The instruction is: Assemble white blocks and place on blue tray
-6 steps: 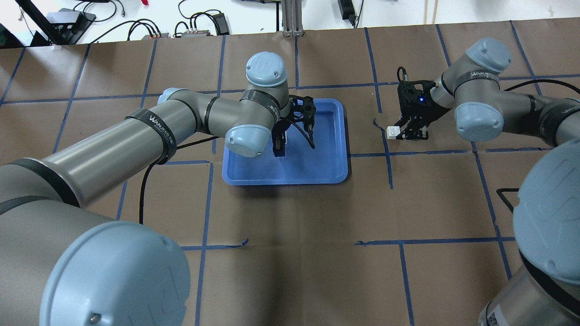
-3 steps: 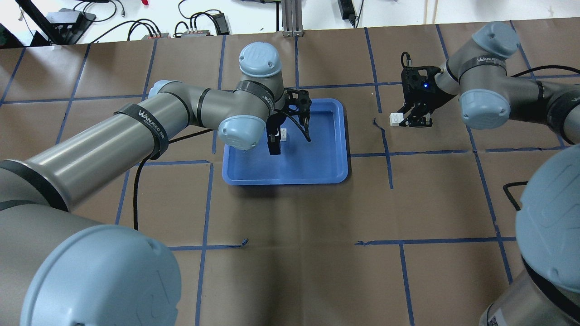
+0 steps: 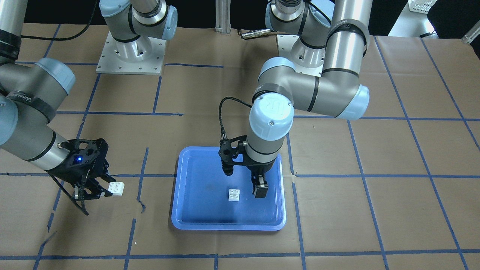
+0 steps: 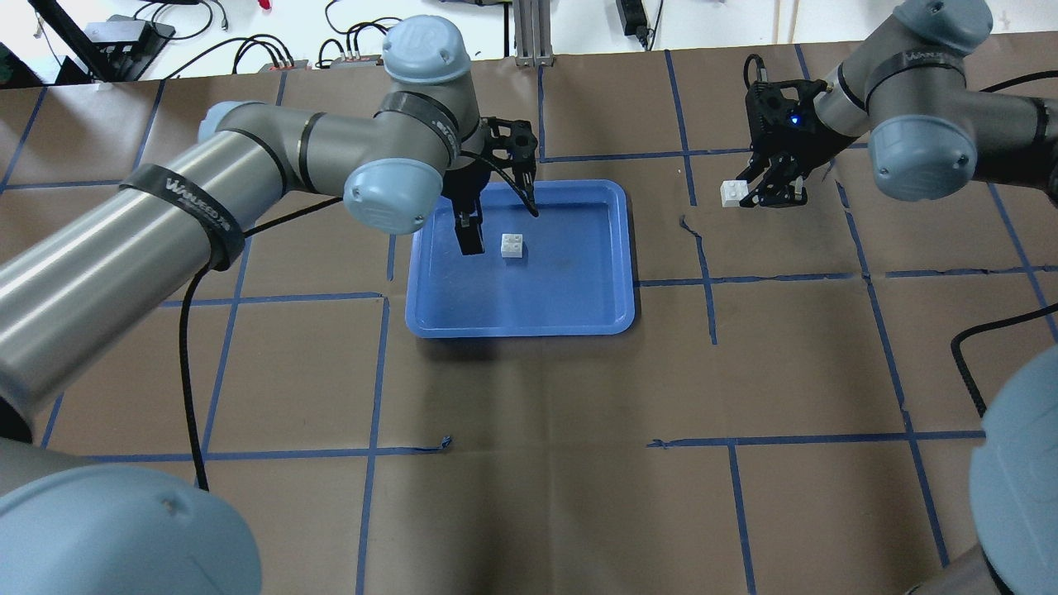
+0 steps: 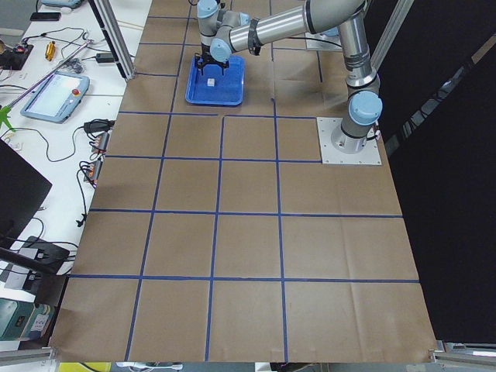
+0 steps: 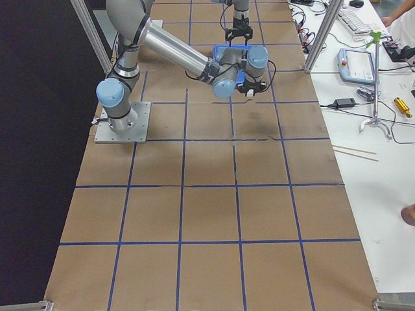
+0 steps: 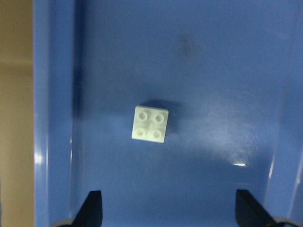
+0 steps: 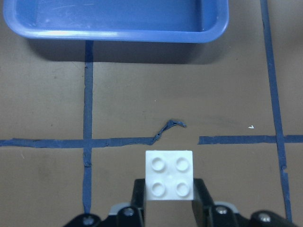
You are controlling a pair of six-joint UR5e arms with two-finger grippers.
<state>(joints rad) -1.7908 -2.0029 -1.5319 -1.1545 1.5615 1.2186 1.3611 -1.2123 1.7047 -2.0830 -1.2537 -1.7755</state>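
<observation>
Left gripper (image 4: 500, 225): you will find the jaws spread wide and holding nothing. It hangs over the blue tray (image 4: 521, 330). In the left wrist view both fingertips (image 7: 92, 208) show at the lower edge, far apart. The loose white block (image 7: 150, 124) lies ahead of them on the tray floor, studs up. It touches neither finger and sits nearer the left-hand tip in that view. In the overhead view this block (image 4: 513, 246) rests just beside the nearer finger, inside the tray and clear of its rim.

Right gripper (image 4: 764, 192): you will find the jaws closed narrow on a second white block (image 4: 731, 192). The block is held studs up and projects past the fingertips toward the tray. In the right wrist view the held block (image 8: 169, 176) is above the brown paper table (image 8: 227, 94). A blue tape line (image 8: 71, 142) crosses between it and the tray rim (image 8: 113, 34). The held block is well apart from the tray and from the loose block.
</observation>
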